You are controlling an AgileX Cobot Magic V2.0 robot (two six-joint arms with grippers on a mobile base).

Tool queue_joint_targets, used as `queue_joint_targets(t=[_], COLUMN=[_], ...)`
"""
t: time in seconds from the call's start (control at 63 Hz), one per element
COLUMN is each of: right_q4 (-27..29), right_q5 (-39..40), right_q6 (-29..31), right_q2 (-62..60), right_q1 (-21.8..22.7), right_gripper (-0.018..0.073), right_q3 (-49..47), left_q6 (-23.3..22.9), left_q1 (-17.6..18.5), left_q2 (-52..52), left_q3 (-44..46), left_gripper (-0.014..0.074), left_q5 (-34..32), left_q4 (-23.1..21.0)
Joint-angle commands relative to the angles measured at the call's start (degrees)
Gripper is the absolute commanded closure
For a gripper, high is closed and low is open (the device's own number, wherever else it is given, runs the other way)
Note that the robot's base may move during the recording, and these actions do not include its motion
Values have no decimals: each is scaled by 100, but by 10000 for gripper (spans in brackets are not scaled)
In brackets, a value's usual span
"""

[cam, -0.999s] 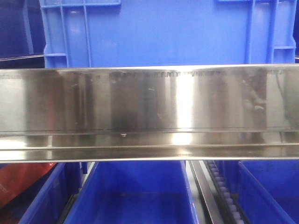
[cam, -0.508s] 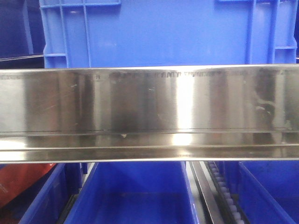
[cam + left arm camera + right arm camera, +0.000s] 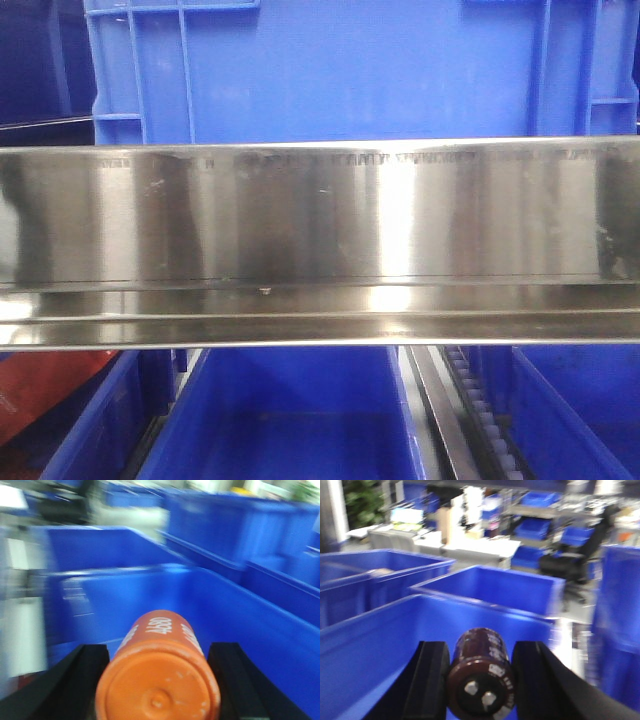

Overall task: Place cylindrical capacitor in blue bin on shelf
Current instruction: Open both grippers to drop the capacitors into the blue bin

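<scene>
A dark brown cylindrical capacitor with two silver terminals facing the camera sits between the black fingers of my right gripper, which is shut on it. It hangs over the open inside of a blue bin. My left gripper is shut on an orange cylinder with white print, above another blue bin. The front view shows the shelf's shiny steel rail, a blue bin on top of it and another below. Neither gripper appears in that view.
More blue bins stand behind the one under my right gripper, with desks and a black chair beyond them. A roller track runs between the lower bins, and something red lies at the lower left.
Dark reflections on the steel rail have shifted sideways. The bins and the rail themselves have not moved.
</scene>
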State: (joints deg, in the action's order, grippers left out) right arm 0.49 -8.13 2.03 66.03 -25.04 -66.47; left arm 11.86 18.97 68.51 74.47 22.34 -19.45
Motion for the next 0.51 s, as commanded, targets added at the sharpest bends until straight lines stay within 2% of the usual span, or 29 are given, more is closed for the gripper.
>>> queue_joint_targets(t=[0.0, 0.127, 0.238, 0.286, 0.349, 0.492], right_q4=[-49, -49, -49, -49, -49, -49], right_q5=[138, 213, 225, 225, 225, 225], right_q6=[48, 48, 48, 48, 48, 48], right_q2=[289, 770, 978, 1037, 1051, 1051], right_q1=[-135, -315, -325, -325, -325, -325], right_gripper=[722, 722, 717, 683, 589, 288], right_q3=[-260, -443, -442, -442, -442, -442], left_q6=[22, 22, 22, 22, 22, 22], left_q1=[447, 853, 955, 964, 964, 964], left_q2=[589, 1341, 1714, 1800, 1852, 1864], left_q3=[362, 753, 893, 893, 893, 893], left_gripper=[708, 708, 706, 694, 638, 372], left_q5=[-370, -563, -574, -574, -559, -594], left_q4=[-31, 253, 315, 328, 328, 328])
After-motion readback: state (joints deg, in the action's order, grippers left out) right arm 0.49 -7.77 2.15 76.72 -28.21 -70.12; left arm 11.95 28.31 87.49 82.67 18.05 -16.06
